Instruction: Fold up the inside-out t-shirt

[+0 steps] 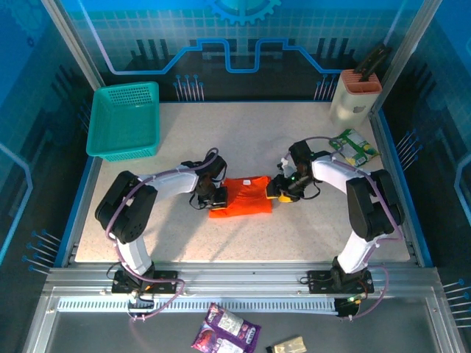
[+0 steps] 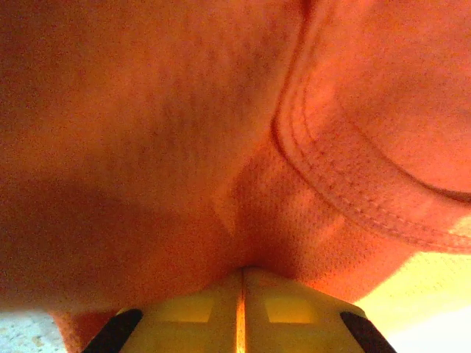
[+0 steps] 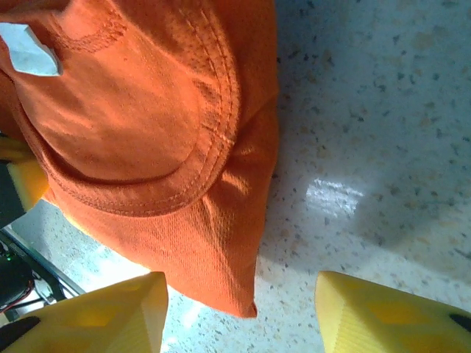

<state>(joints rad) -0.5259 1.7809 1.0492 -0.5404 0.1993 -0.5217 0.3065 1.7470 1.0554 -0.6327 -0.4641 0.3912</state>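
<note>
The orange t-shirt [image 1: 244, 197] lies folded into a small rectangle at the middle of the table. My left gripper [image 1: 218, 196] is at its left edge. In the left wrist view its yellow fingers [image 2: 199, 312] are pressed together with the orange fabric [image 2: 147, 147] pinched at their tips, a stitched hem curving at the upper right. My right gripper [image 1: 277, 189] sits at the shirt's right edge, open. In the right wrist view a pointed corner of the t-shirt [image 3: 213, 243] lies on the table between its spread yellow fingers [image 3: 110, 312], not clamped.
A teal plastic basket [image 1: 125, 120] stands at the back left. A white holder with an orange top [image 1: 355, 95] and a green packet [image 1: 354, 146] are at the back right. Snack packets [image 1: 227, 331] lie in front of the table's near rail.
</note>
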